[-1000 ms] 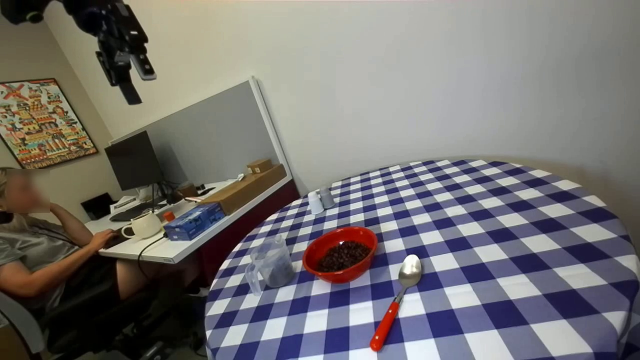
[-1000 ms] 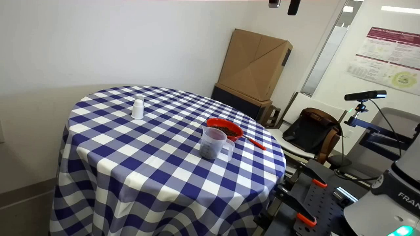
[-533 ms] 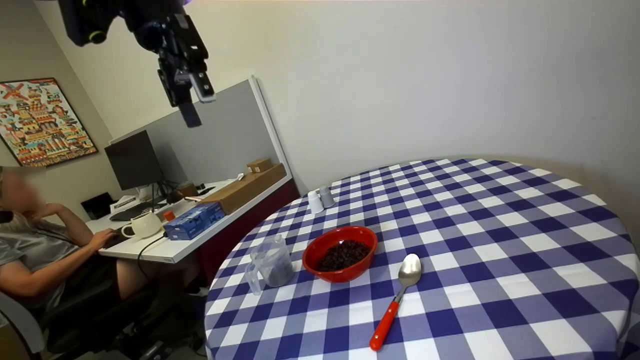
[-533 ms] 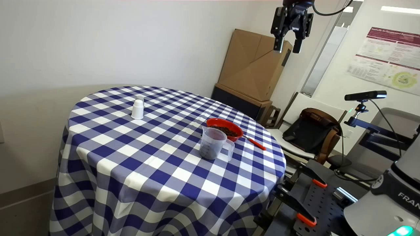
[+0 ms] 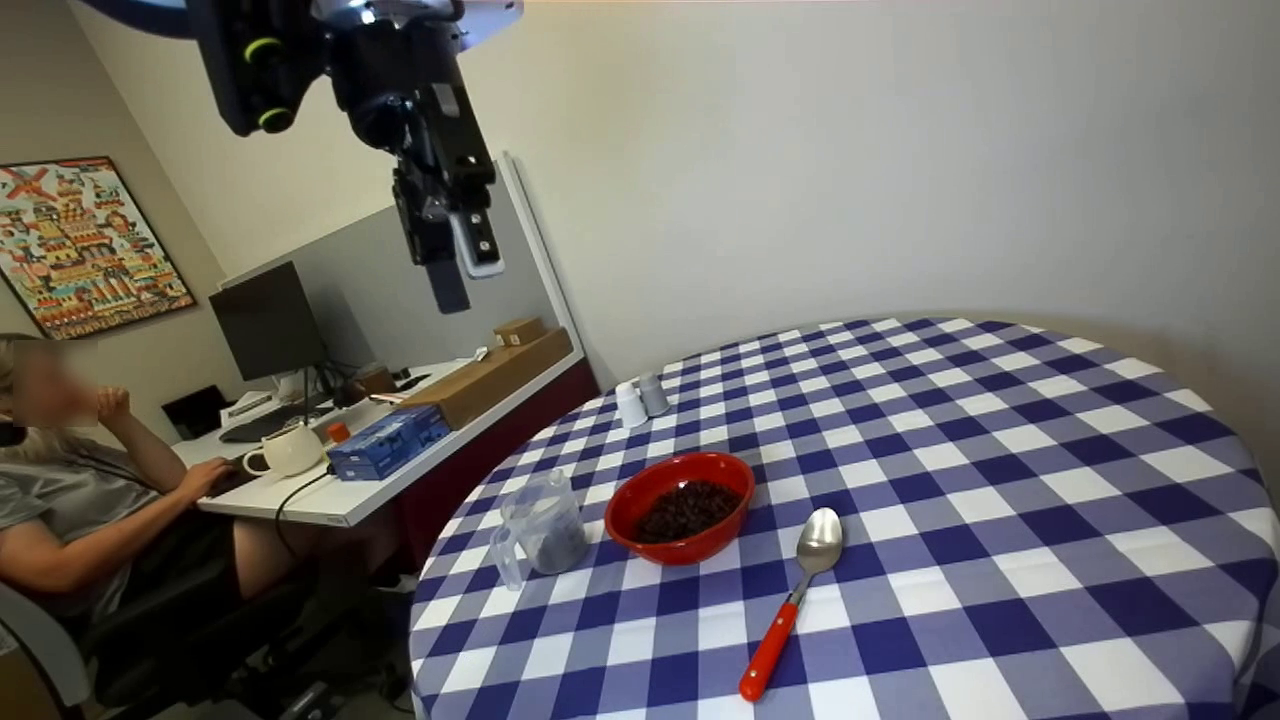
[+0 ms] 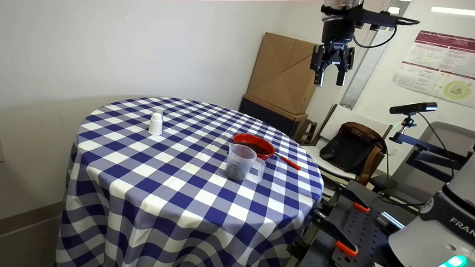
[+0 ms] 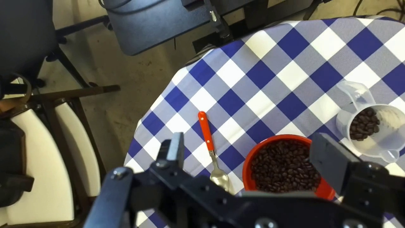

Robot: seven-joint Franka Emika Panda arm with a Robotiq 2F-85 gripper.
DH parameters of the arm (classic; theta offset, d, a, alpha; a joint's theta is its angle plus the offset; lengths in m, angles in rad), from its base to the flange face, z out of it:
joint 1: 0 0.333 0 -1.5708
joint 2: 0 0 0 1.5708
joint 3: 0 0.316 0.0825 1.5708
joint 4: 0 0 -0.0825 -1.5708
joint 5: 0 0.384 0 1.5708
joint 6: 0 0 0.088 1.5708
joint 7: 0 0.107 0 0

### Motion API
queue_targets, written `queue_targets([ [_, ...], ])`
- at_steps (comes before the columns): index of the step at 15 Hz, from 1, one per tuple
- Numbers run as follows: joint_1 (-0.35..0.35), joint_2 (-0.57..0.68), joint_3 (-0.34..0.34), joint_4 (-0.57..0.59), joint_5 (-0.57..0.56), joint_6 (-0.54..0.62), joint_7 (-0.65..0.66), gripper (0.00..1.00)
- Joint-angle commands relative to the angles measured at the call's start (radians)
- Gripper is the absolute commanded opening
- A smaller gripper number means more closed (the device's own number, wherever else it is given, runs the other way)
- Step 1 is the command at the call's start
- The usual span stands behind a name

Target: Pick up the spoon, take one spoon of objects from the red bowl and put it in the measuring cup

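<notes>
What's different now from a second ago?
In an exterior view, the tool moved down and to the right, open. It took hold of nothing and let go of nothing. The seated person moved a little. The spoon, bowl, beans and cup stayed where they were.

I take the bowl (image 5: 690,553) as my mark: it sits on the tablecloth (image 5: 1000,480) with coffee beans (image 5: 688,510) in it. In an exterior view I have the measuring cup (image 5: 540,512) just left of the bowl and the spoon (image 5: 786,620) right of it, the head beside the bowl but apart, the handle to the front. Two shakers (image 5: 632,404) stand well behind the bowl; farther left and behind is a desk (image 5: 365,495) with a monitor (image 5: 265,322) on it. My wrist view shows more coffee beans (image 7: 364,124) inside the measuring cup.
</notes>
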Motion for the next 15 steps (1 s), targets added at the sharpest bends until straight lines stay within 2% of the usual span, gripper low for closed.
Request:
queue_targets([
  [1, -0.031, 0.064, -0.035, 0.001, -0.041, 0.077, -0.017, 1.00],
  [4, -0.063, 0.122, -0.066, 0.017, -0.064, 0.094, 0.008, 1.00],
  [5, -0.045, 0.083, -0.055, 0.001, -0.048, 0.079, -0.002, 1.00],
  [12, -0.058, 0.118, -0.072, 0.009, -0.049, 0.084, -0.001, 1.00],
  [15, -0.062, 0.147, -0.076, -0.003, -0.056, 0.157, 0.012, 1.00],
])
